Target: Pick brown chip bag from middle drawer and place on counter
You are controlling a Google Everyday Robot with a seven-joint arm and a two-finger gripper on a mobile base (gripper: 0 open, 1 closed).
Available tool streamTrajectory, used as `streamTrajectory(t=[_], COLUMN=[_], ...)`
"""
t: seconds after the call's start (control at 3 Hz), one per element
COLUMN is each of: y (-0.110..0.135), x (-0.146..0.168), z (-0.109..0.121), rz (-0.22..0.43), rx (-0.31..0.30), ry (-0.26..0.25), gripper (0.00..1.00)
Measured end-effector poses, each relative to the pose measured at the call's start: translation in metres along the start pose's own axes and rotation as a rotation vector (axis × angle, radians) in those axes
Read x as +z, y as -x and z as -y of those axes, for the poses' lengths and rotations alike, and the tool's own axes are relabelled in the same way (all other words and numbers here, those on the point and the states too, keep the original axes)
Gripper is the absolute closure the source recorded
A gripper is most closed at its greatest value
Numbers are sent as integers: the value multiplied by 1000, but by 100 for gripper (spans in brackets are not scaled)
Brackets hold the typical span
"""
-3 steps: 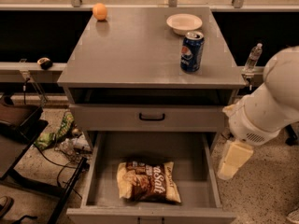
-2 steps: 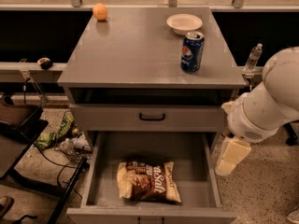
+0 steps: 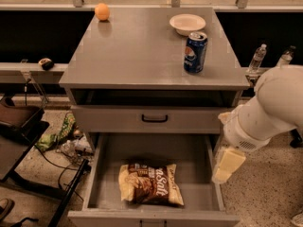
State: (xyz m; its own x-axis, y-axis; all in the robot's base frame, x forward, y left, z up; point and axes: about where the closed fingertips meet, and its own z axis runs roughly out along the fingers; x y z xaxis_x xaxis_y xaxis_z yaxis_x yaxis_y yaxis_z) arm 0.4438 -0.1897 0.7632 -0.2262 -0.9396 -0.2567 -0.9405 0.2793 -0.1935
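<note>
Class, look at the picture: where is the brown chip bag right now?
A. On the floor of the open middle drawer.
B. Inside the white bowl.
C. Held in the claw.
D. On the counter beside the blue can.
A: the brown chip bag lies in the open middle drawer, while the claw hangs outside the drawer's right wall, apart from the bag.

White rounded arm [image 3: 274, 103], cream gripper [image 3: 226, 165] (beside the middle drawer [image 3: 214, 176]).

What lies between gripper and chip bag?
Only bare drawer floor, in the camera view, from the chip bag to the gripper at the drawer's right wall.
</note>
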Motion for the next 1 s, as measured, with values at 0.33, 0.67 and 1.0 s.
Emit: streamTrajectory(t=[0.33, 0.67, 1.0], y=[1, 10, 31], x=[61, 132, 220], z=[-12, -17, -24], rz=[40, 108, 223], rx=[-10, -7, 19], ry=[43, 65, 100], gripper=[0, 0, 0])
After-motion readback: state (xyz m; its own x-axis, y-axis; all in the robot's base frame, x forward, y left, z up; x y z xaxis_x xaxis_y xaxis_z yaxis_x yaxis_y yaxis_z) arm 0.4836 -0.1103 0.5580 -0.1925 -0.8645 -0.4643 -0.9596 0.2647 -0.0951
